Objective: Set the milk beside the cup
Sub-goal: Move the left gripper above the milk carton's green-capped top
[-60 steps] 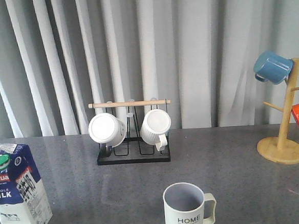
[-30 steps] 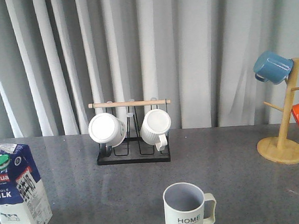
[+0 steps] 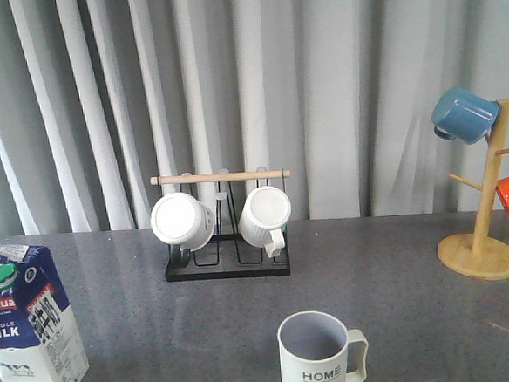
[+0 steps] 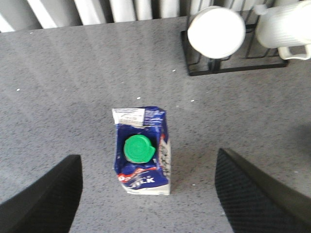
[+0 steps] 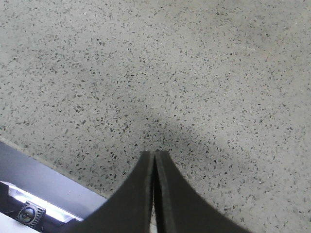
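Table [image 3: 402,303]: speckled grey stone-look top. Your right wrist view shows its grain up close plus the near edge, which the front view doesn't give you.
Curtain [image 3: 335,89]: pale pleated fabric across the whole back, front and left wrist views.
Milk [image 3: 32,325]: standing upright at the front left of the table, long axis vertical, "WHOLE MILK" face toward the front camera. Well apart from the cup. Only the left wrist view shows you the green cap from above.
Mug tree [image 3: 481,228]: wooden, far right, with a blue mug and an orange mug hung on it.
Rack [image 3: 226,245]: black wire with a wooden bar, two white mugs lying on their sides.
Cup [image 3: 317,354]: smooth, "HOME" lettering, upright at front centre, handle pointing right.
Left gripper [image 4: 148,194]: spread wide above the carton, holding nothing.
Right gripper [image 5: 154,194]: fingers pressed together, holding nothing, just above bare table.
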Motion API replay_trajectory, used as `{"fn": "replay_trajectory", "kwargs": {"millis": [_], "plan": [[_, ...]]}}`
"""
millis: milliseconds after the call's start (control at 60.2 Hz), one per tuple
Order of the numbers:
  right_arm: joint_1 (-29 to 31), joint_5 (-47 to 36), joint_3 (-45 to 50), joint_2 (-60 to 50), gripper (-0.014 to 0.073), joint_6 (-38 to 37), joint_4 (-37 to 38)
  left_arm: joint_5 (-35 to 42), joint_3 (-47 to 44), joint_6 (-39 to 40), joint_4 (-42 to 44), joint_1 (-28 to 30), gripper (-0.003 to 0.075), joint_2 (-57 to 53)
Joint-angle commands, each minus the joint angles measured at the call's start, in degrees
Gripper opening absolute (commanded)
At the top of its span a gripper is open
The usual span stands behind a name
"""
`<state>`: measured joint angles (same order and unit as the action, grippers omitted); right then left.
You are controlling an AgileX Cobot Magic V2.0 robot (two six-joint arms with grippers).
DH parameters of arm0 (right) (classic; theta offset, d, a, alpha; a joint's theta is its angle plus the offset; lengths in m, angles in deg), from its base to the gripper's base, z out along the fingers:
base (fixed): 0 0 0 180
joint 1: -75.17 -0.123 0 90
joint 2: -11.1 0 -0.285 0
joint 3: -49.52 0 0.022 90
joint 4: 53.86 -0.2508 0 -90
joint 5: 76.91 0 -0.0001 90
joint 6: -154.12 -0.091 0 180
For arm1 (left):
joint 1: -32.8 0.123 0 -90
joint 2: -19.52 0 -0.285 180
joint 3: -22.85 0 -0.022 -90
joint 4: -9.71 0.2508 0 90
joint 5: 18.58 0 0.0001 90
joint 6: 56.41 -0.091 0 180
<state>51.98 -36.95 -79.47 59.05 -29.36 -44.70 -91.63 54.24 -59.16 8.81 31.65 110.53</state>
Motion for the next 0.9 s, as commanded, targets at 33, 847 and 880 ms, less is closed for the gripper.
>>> {"fn": "replay_trajectory", "kwargs": {"millis": [33,847,880], "plan": [[0.03,-2.97,-1.40,-0.19,-0.0008,-0.12,0.50,1.28,1.75,0.55,0.90,-0.16,0.0540,-0.32],[0.03,-2.97,-1.38,-0.19,-0.0008,-0.12,0.27,1.29,-2.54,-0.66,1.90,-0.16,0.0482,6.83],[0.03,-2.97,-1.38,-0.19,-0.0008,-0.12,0.27,1.29,-2.54,-0.66,1.95,-0.16,0.0482,6.89]]}}
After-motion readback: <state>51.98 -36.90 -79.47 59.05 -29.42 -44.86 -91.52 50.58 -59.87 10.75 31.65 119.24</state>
